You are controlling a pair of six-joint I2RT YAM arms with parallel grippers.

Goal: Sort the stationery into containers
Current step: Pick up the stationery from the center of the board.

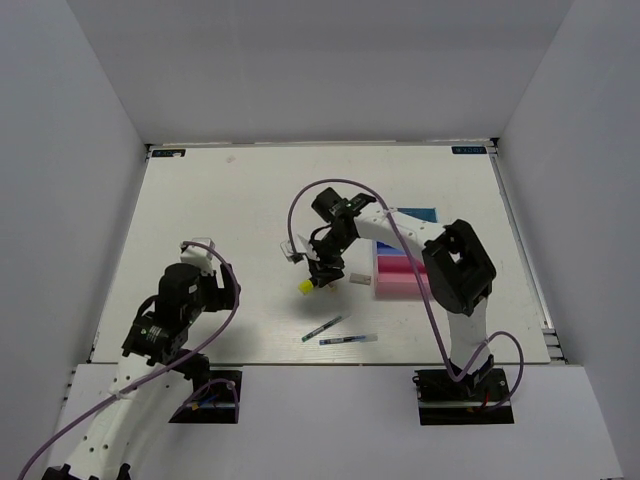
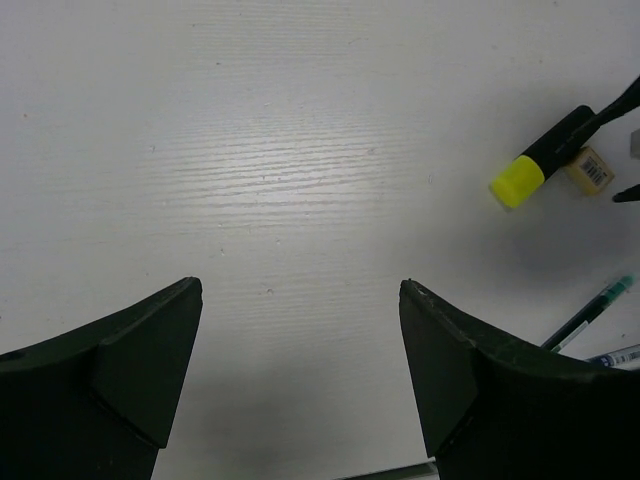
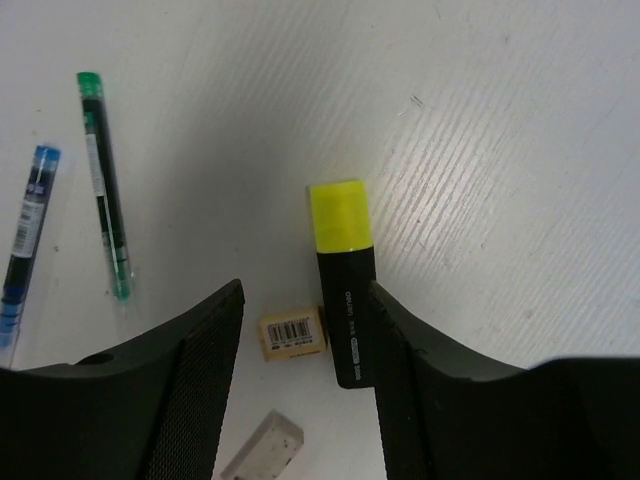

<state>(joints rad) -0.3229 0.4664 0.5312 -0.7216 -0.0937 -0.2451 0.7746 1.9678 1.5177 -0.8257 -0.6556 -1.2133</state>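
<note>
The yellow highlighter (image 3: 345,290) is seen lying on the table (image 3: 500,100) between the part-open jaws of the right gripper (image 3: 305,297), w/ 1 eraser (image 3: 292,333) just beside it. The left gripper (image 2: 300,290) is held wide open, empty. 2 pens (image 3: 105,185), 2 erasers (image 3: 262,447) & this highlighter are left unsorted outside the organiser (image 1: 400,285); bin contents can't be told.

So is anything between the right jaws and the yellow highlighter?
Yes. A barcoded eraser lies inside the right jaws, beside the yellow highlighter, between it and one jaw. Closing would probably catch both.
</note>
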